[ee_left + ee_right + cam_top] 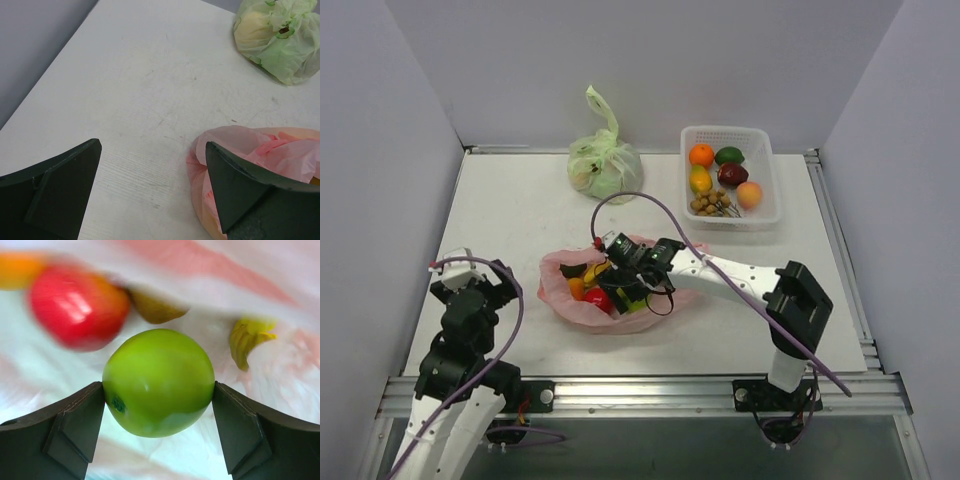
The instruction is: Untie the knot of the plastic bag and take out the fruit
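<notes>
Fruit point(75, 305) crowds the green apple point(158, 380) pinched by right fingers point(65, 430); left fingers point(50, 195) spread

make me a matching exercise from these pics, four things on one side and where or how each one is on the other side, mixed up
Things:
1. green apple
2. pale green bag
3. white basket
4. left gripper

Places or states:
A. open, over bare table beside the pink bag
B. at the table's far right corner
C. between the fingers of the right gripper, inside the pink bag
D. tied shut, at the far edge of the table, left of the white basket

Pairs: 1-C, 2-D, 3-B, 4-A
</notes>
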